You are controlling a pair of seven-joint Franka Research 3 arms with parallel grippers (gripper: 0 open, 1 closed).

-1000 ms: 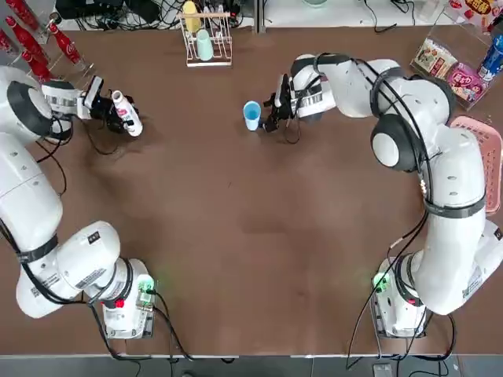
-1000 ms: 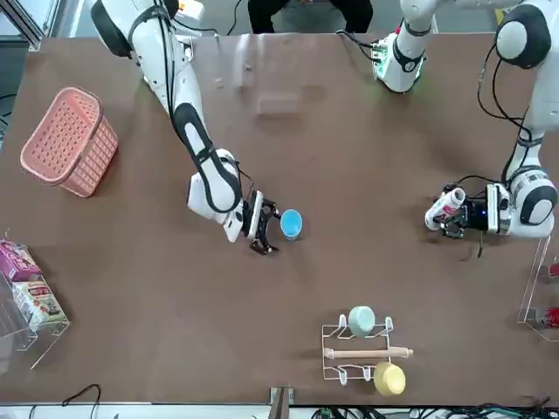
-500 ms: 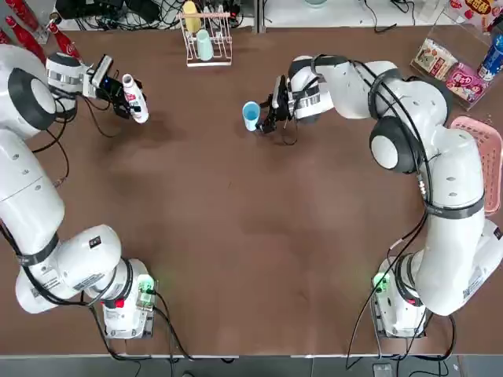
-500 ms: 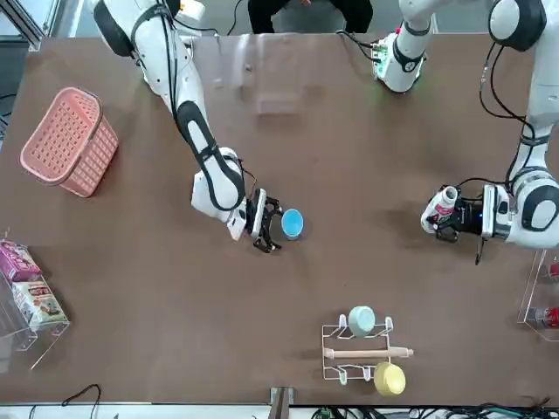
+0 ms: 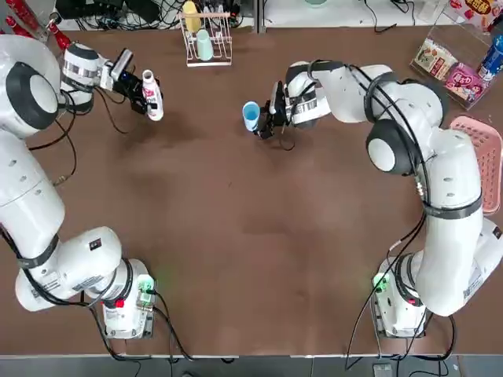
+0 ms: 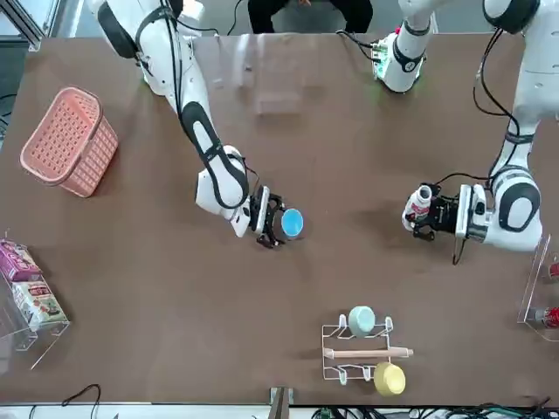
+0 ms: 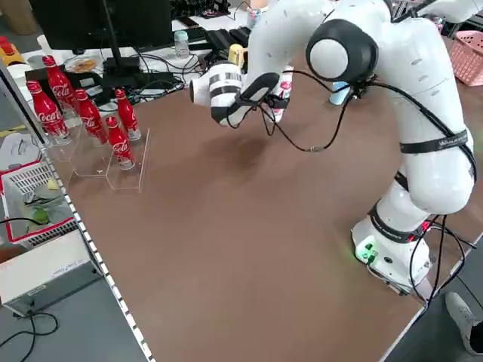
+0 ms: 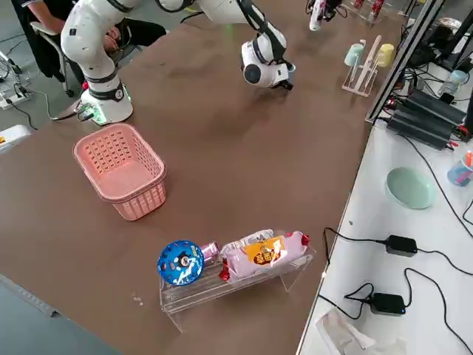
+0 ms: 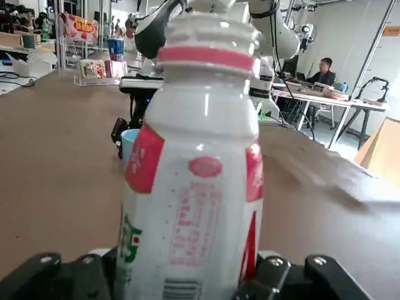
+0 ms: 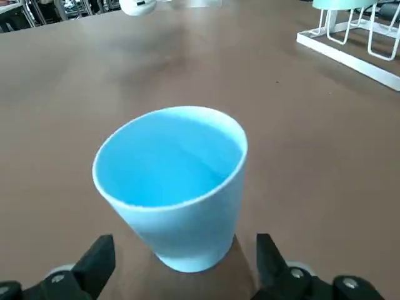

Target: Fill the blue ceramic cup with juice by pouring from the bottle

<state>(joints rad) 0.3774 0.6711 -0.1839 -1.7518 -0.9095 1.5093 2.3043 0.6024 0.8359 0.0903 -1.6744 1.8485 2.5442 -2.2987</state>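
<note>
Left gripper (image 5: pixel 140 88) clamps the bottle (image 5: pixel 152 94), upright, cap off. The blue ceramic cup (image 5: pixel 251 115) stands well off beyond its fingers, just ahead of the right gripper (image 5: pixel 266 116), whose fingers spread wide, cup between, untouched.

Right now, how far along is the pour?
Done: the left gripper has the bottle clamped and lifted off the table, cap off. In hand: the bottle is well to the side of the cup, not yet over it. The right gripper sits at the cup with jaws open either side, not gripping. Left: bring the bottle over, tip and pour; the cup looks empty in the right wrist view.
</note>
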